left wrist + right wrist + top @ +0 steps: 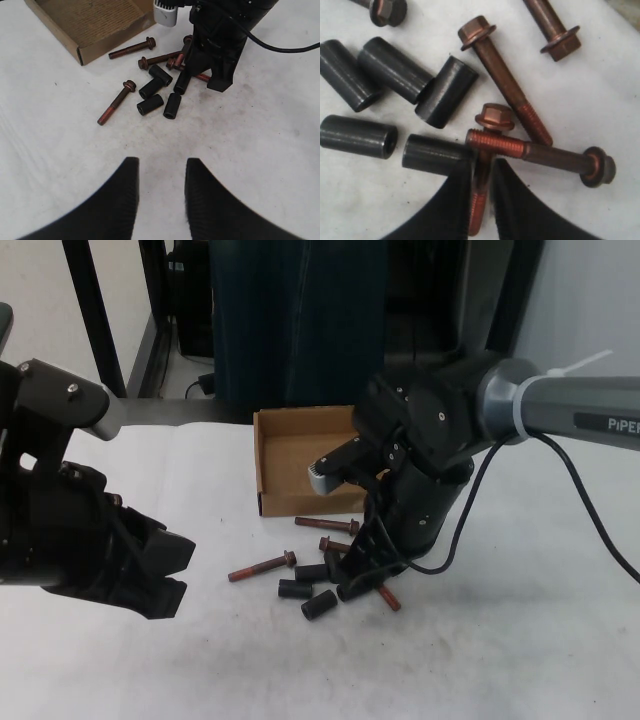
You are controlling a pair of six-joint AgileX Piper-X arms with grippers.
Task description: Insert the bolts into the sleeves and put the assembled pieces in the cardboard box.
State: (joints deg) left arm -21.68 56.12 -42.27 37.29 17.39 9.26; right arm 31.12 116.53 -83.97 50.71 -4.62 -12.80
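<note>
One bolt (495, 119) pinched in right pincer (480, 172) nr sleeves (442, 92); left pincer (161, 170) apart, w/ nothing held.

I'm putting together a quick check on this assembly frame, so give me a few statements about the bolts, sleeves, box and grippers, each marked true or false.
1. The cardboard box holds an assembled piece. False: the part of its floor that shows is bare cardboard.
2. The left gripper is open, with nothing between its fingers. True.
3. The right gripper has its fingers closed on the shank of a bolt. True.
4. The sleeves stand upright on the bench. False: all five lie on their sides.
</note>
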